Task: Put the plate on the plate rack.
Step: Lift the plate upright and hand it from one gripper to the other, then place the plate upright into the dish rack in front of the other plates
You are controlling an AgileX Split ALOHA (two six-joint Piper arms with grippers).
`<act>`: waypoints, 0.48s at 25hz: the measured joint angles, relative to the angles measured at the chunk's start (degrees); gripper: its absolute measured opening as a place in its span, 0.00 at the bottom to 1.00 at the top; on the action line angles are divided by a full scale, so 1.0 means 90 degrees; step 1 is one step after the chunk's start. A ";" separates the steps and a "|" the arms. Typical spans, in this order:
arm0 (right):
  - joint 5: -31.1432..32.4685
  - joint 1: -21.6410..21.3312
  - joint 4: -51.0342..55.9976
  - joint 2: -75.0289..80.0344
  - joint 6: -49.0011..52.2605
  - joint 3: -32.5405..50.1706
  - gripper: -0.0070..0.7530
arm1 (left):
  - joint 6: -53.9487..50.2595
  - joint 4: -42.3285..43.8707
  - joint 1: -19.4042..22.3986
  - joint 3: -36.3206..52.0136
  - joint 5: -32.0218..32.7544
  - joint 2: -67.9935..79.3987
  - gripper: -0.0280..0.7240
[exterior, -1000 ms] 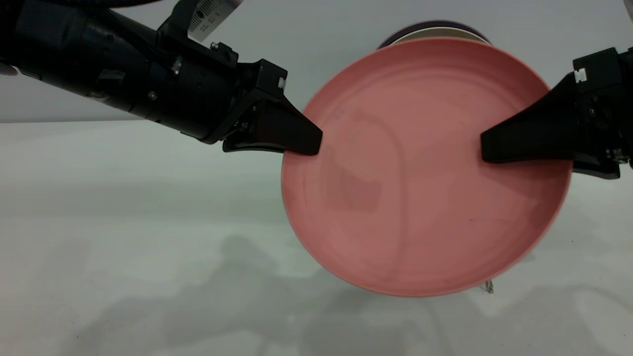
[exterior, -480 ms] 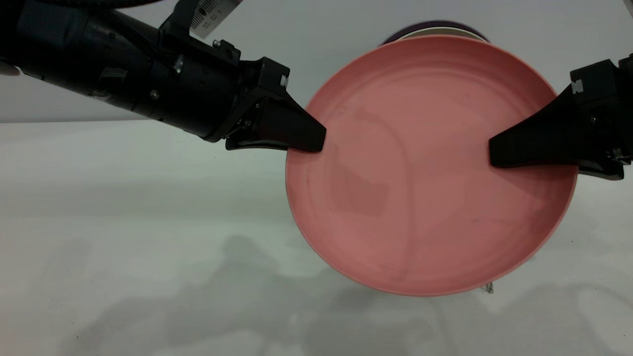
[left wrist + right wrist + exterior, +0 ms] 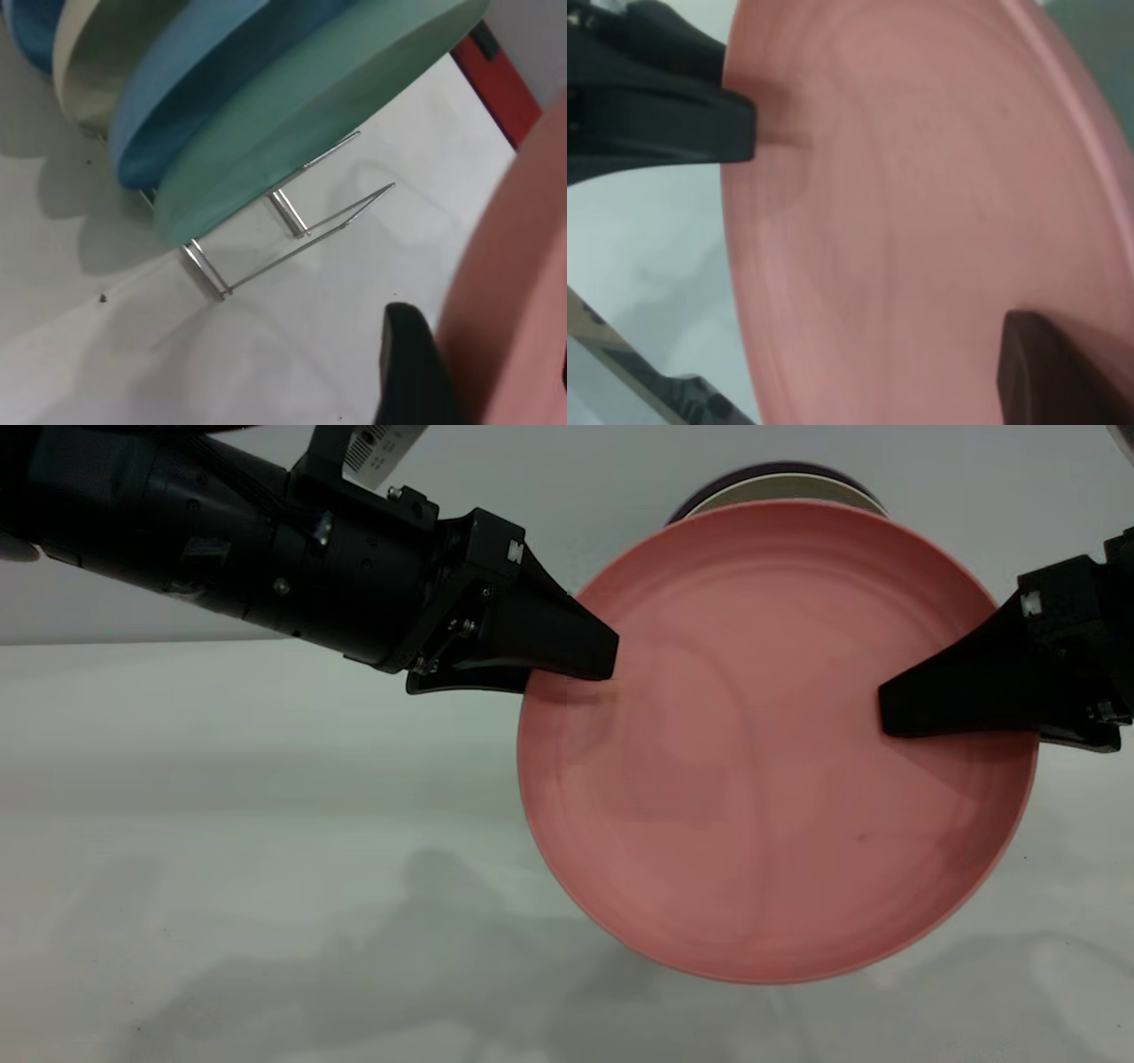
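Both black pincers are at one round, matte salmon-pink plastic plate (image 3: 771, 779), at opposite edges: the left gripper (image 3: 567, 657) is opening to let go of the rim on its side, and the right gripper (image 3: 921, 704) clamps the rim across from it. Held clear above the pale white tabletop (image 3: 221, 824), the plate stands nearly on edge, its smooth, shallow, raised-rim face turned toward the exterior camera. That face hides nearly all of what stands behind it; only a dark purple and cream sliver of plate tops (image 3: 780, 489) peeps above its upper rim. From the left wrist, the thin silver wire plate rack (image 3: 292, 230) rests on the table with upright loops, carrying a teal-green plate (image 3: 310, 115), a blue plate (image 3: 177, 97) and a cream plate (image 3: 89, 62), all leaning and cut off by the frame edge. A red strip (image 3: 500, 84) beyond them is hard to make out
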 joint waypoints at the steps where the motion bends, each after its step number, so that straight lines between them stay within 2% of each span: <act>1: -0.0064 0.0000 -0.0015 0.0000 -0.0009 0.0000 0.13 | 0.0000 0.0000 0.0000 0.0000 0.0006 -0.0030 0.63; 8: -0.0628 0.0000 -0.0588 0.0000 0.0146 0.0000 0.13 | -0.0125 0.0000 0.0007 0.0013 -0.0048 -0.0589 0.64; 12: -0.0735 0.0000 -0.0786 0.0000 0.0355 0.0000 0.13 | -0.0137 0.0000 0.0007 0.0034 -0.0393 -0.0937 0.64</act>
